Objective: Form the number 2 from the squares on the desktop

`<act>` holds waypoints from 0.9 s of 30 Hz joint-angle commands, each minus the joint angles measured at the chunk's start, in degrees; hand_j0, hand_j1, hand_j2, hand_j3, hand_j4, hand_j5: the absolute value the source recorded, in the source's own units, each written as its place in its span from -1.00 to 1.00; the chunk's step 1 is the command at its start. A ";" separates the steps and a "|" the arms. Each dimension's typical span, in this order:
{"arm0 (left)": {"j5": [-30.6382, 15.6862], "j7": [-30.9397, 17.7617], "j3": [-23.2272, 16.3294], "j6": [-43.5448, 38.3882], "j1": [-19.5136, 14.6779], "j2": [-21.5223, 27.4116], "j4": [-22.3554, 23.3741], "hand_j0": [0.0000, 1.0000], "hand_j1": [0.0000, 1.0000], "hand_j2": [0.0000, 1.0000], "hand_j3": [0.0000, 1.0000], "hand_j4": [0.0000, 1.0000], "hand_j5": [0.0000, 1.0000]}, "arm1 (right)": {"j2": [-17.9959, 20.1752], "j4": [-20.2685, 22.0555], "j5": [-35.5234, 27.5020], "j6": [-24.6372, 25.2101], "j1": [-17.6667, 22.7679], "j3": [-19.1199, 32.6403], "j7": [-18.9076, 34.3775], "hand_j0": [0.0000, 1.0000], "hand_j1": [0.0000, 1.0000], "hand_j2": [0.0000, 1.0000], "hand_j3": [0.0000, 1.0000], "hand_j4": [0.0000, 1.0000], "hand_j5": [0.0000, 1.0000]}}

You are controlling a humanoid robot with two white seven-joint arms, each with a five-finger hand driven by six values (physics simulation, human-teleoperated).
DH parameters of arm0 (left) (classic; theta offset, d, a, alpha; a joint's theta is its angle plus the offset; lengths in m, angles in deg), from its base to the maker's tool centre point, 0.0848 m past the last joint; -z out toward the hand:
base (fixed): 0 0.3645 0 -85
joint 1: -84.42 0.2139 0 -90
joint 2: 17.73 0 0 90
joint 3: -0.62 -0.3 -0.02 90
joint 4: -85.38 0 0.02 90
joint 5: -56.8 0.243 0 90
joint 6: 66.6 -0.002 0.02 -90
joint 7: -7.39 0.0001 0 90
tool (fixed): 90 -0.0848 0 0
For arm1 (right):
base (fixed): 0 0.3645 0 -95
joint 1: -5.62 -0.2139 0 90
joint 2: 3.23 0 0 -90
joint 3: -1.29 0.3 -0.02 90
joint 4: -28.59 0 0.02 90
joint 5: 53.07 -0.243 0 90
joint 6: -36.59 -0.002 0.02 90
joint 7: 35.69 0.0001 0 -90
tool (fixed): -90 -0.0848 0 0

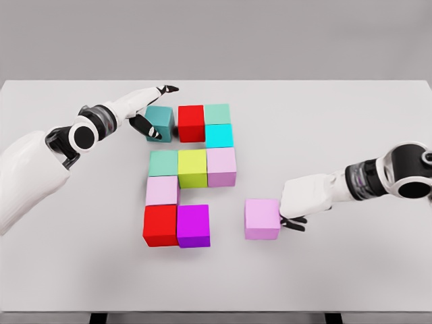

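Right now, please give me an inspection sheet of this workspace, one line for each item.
Surface: white table, flat, bare around the blocks.
Job's things: eleven coloured cubes. Top row: teal cube, red cube, pale green cube, cyan cube. Middle row: mint cube, yellow-green cube, light purple cube. Below: pale pink cube, lower red cube, magenta cube. The lilac cube lies apart at the right; the bottom row is not complete.
Clutter: nothing seen.
Hands: left hand at the teal cube, fingers around it; right hand against the lilac cube's right side.
Cables: nothing seen.
Surroundings: plain grey wall.
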 commanded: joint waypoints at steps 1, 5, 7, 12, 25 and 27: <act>0.01 0.02 0.07 -0.05 0.00 0.06 -0.06 1.00 1.00 1.00 1.00 1.00 1.00 | -0.53 0.04 -0.37 0.11 0.00 0.06 0.00 -0.76 -0.76 -0.76 -0.76 -0.76 -0.76; -0.17 -0.15 0.07 0.04 0.09 0.15 -0.68 1.00 1.00 1.00 1.00 1.00 1.00 | -0.88 0.13 -0.37 0.11 0.00 0.06 0.00 -0.76 -0.76 -0.76 -0.76 -0.76 -0.76; -0.34 -0.15 0.07 0.13 0.09 0.15 -0.77 1.00 1.00 1.00 1.00 1.00 1.00 | -1.06 0.13 -0.37 0.11 0.00 0.06 0.00 -0.76 -0.76 -0.76 -0.76 -0.76 -0.76; -0.43 -0.15 0.16 0.57 0.09 0.23 -0.77 1.00 1.00 1.00 1.00 1.00 1.00 | -1.94 0.22 -0.37 0.11 0.00 -0.03 0.00 -0.76 -0.76 -0.76 -0.76 -0.76 -0.76; -0.52 -0.06 1.30 1.00 -0.09 -0.12 0.03 1.00 1.00 1.00 1.00 1.00 1.00 | -2.81 0.22 -0.46 0.11 -0.09 0.06 0.00 -0.76 -0.76 -0.76 -0.76 -0.76 -0.76; -0.52 -0.06 1.30 1.88 -0.17 -0.56 0.55 1.00 1.00 1.00 1.00 1.00 1.00 | -2.99 0.22 -0.46 0.11 -0.44 0.06 0.00 -0.76 -0.76 -0.76 -0.76 -0.76 -0.76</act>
